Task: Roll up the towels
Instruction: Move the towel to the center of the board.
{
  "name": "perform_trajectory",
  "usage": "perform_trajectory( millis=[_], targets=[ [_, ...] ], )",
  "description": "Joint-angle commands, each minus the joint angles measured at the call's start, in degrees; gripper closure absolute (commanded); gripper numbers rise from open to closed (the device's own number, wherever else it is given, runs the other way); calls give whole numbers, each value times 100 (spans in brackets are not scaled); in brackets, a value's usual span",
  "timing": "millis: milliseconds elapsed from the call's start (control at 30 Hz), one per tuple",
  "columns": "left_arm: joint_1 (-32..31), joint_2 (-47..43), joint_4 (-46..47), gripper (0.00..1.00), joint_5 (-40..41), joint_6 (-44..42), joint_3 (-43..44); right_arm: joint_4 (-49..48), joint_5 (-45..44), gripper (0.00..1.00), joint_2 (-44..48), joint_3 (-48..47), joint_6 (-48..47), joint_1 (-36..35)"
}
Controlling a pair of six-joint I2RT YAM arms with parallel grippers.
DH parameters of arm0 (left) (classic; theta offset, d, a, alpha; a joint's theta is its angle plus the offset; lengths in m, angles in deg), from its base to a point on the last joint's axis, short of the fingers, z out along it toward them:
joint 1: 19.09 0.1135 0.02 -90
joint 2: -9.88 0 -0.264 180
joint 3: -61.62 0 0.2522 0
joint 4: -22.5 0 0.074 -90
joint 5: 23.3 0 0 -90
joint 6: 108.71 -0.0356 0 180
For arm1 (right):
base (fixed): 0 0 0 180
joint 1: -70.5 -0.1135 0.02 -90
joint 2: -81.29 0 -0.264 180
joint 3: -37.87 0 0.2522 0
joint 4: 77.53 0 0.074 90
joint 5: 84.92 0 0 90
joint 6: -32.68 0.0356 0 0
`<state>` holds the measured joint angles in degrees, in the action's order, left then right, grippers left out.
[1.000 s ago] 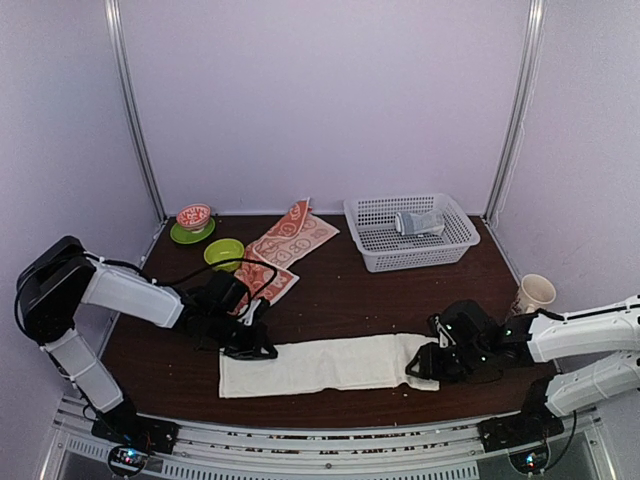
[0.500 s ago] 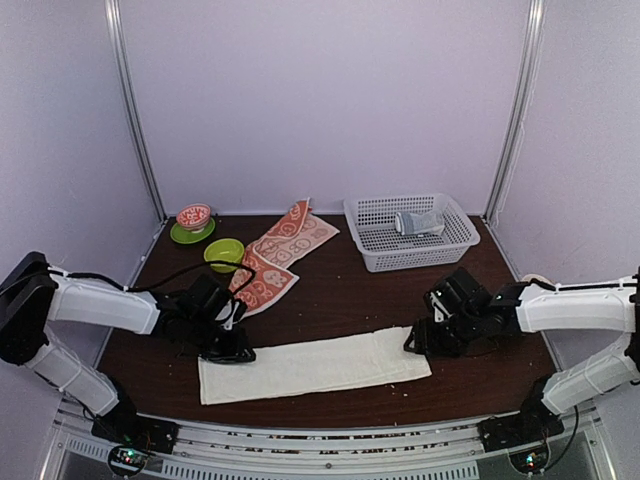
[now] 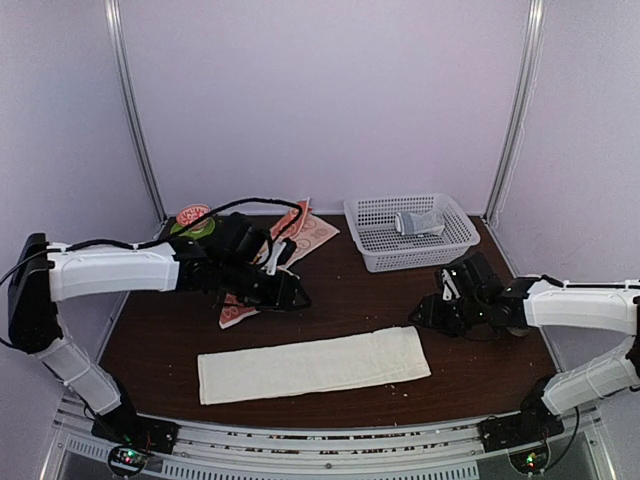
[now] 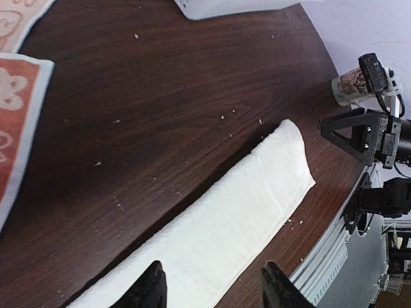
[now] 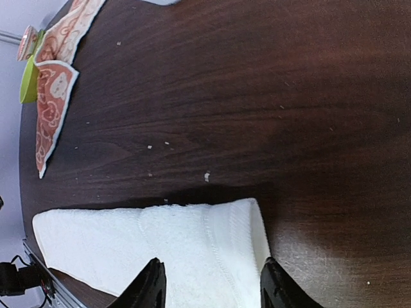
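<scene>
Since the cream towel [image 3: 315, 365] lies as one long narrow strip along the near edge of the surface [image 3: 360, 300], stretched between the two arms, I judge it is laid out so that a roll can be started from a short end. It is flat, with no turn made in it yet.

Left gripper [image 4: 212, 289]: jaws apart, nothing between them. It hangs above bare wood on the far side of the strip, clear of the cloth. Right gripper [image 5: 212, 285]: jaws likewise apart and empty, just beyond the strip's right-hand end, which shows a folded edge. Neither arm has hold of anything, so I read this as a pause between grips.

The orange-red towel [image 3: 315, 235] lies at the back left, partly hidden by the left arm, flat and untouched. I judge it is waiting its turn.

Count:
- Towels: two, neither rolled.
- Basket [image 3: 415, 260]: one, at the back right.
- Grey cloth bundle [image 3: 418, 222]: one, inside the basket.
- Paper cup [image 4: 350, 86]: one, at the right edge.
- Dishes: some at the back left, too hidden behind the arm to count.
</scene>
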<state>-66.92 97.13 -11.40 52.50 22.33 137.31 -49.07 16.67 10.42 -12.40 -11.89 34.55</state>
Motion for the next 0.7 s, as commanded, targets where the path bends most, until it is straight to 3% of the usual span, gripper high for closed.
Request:
perform_trajectory(
  millis=[0,667],
  targets=[
    [-156,807,329,51,-267,21,235,-790,463,50,-82,545,415,184],
    [-156,1048,437,52,-382,62,149,-1222,982,69,146,1453,615,114]
  ],
)
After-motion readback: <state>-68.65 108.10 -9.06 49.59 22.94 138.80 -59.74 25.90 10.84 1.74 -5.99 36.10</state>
